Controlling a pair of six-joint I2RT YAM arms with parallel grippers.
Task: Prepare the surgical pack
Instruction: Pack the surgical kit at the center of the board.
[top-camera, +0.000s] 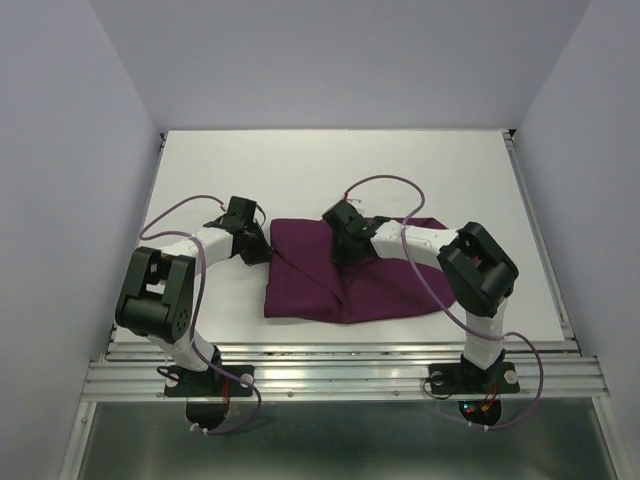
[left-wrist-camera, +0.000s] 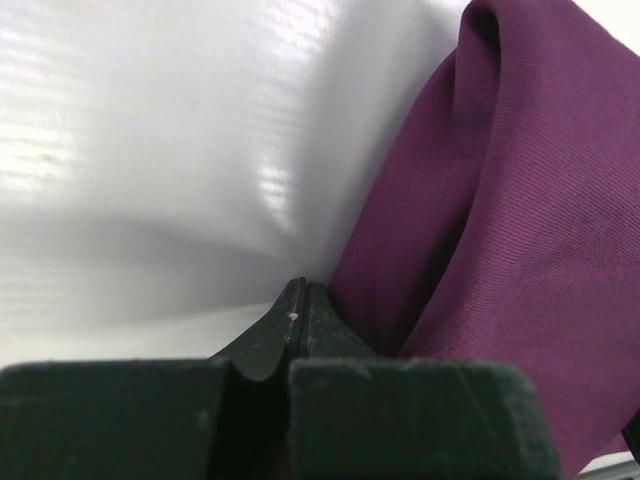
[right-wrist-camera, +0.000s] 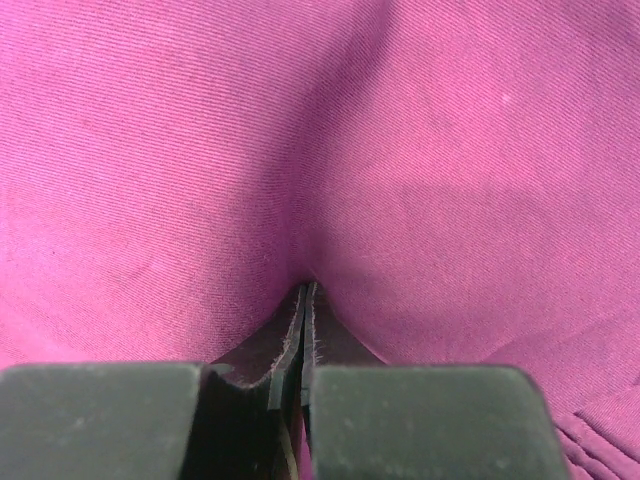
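The surgical pack (top-camera: 350, 285) lies rumpled on the white surface (top-camera: 300, 170). At its left edge, the left jaws are pressed together beside a raised fold. At its far middle, the right jaws are fully closed, with their tips in a pucker of cloth.

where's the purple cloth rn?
Top view: purple cloth lies mid-table between both arms; left fingers at its left edge, right fingers pinching its far-centre.

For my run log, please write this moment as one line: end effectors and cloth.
left end effector: shut, beside edge of large deep-purple fabric cloth, hold unclear | right end effector: shut, pinching cloth
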